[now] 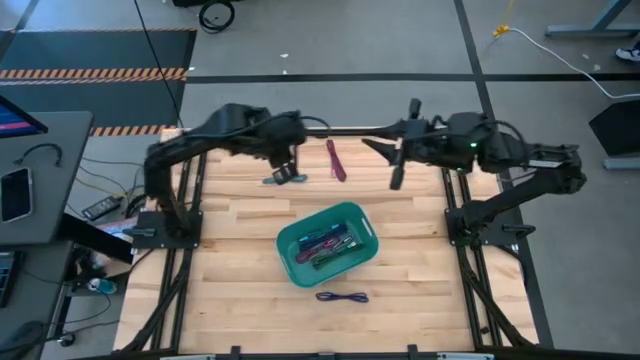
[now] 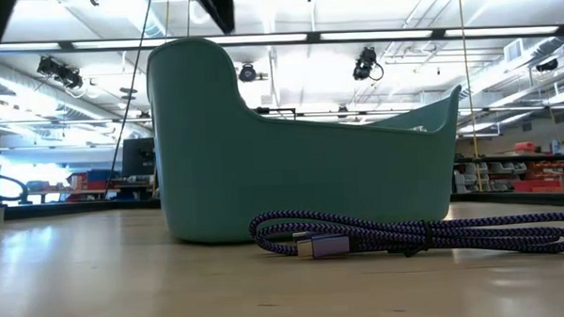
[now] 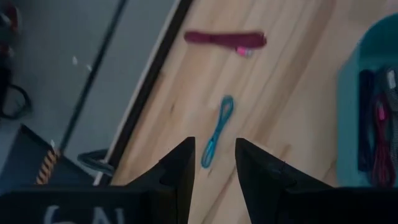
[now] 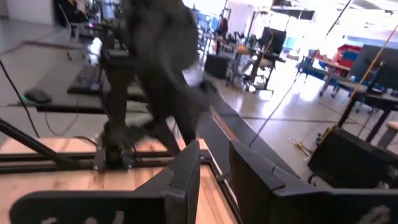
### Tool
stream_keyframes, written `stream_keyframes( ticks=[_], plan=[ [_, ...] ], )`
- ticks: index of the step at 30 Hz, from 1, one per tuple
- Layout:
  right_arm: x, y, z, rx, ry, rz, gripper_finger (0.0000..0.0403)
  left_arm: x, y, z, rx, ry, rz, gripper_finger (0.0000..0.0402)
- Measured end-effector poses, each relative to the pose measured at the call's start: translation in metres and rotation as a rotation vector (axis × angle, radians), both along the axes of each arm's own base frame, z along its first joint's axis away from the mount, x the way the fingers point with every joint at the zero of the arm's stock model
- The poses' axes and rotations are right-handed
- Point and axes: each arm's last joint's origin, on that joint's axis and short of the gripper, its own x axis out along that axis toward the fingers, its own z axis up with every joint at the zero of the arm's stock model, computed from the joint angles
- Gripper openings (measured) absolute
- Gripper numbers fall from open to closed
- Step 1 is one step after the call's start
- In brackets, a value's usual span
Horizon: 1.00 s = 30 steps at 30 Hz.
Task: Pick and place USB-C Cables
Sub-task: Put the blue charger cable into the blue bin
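A teal bin (image 1: pixel 350 215) stands mid-table with several cables (image 1: pixel 325 247) lying in it. A thin teal cable (image 3: pixel 217 130) lies on the wood near the far edge. My left gripper (image 3: pixel 214 149) hangs open high above it, fingers pointing down, clear of it. A maroon cable (image 1: pixel 335 160) lies to the right of it, also seen in the left wrist view (image 3: pixel 225 40). A purple cable (image 2: pixel 407 234) lies in front of the bin (image 2: pixel 301 167), toward the near edge (image 1: pixel 342 297). My right gripper (image 4: pixel 214 177) is open, raised over the far right of the table (image 1: pixel 396 170).
The black frame rail (image 1: pixel 340 128) runs along the far edge behind both grippers. Arm bases stand at the left (image 1: pixel 160 225) and right (image 1: pixel 480 225) edges. Bare wood (image 1: pixel 430 290) lies around the bin. A desk with devices (image 1: pixel 30 170) is off the table's left side.
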Motion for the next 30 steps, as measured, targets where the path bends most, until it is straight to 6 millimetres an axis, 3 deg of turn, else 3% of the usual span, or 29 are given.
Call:
stream_keyframes(
  ticks=[7, 12, 19, 25, 30],
  plan=[
    [-0.017, 0.010, 0.008, 0.003, -0.039, 0.055, 0.0092, 0.039, 0.041, -0.053, -0.202, 0.125, -0.031, 0.0121],
    [-0.020, 0.017, 0.007, 0.002, -0.023, 0.089, 0.0092, 0.045, 0.062, -0.073, -0.247, 0.169, 0.043, 0.0121],
    [-0.026, 0.018, 0.005, -0.035, 0.026, 0.095, 0.0092, 0.042, 0.069, -0.073, -0.275, 0.137, 0.124, 0.0121],
    [-0.044, 0.014, 0.012, -0.084, 0.000, 0.044, 0.0092, 0.039, 0.071, -0.070, -0.269, 0.136, 0.115, 0.0121],
    [-0.066, 0.011, 0.017, -0.087, -0.015, 0.041, 0.0092, 0.017, 0.064, -0.039, -0.259, 0.036, 0.137, 0.0121]
  ],
)
